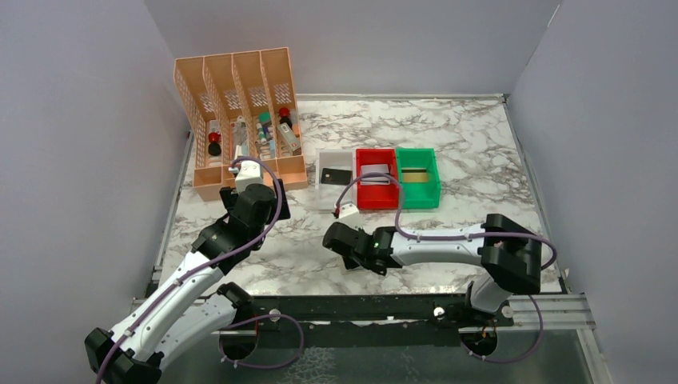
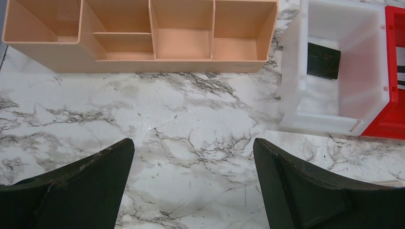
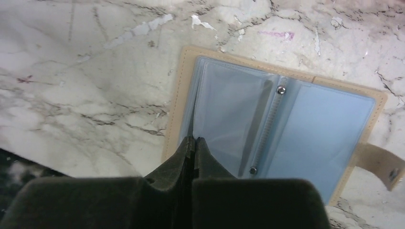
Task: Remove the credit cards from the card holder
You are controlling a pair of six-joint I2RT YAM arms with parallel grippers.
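right arm (image 1: 444, 248): white links; black joints; purple cable | right gripper (image 3: 193, 140): dark fingers (image 3: 215, 167)

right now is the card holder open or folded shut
Open, spread flat: the card holder shows both blue-grey panels side by side on the marble table, tan border around.

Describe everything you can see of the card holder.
The card holder lies open and flat on the marble table, inside up. A tan border frames two blue-grey panels of clear-looking plastic sleeves. Two metal rivets sit along the spine, and a tan strap sticks out at one side. A card shows in the left sleeve. The right gripper, shut, meets the outer edge of one panel; whether it pinches a sleeve cannot be told.
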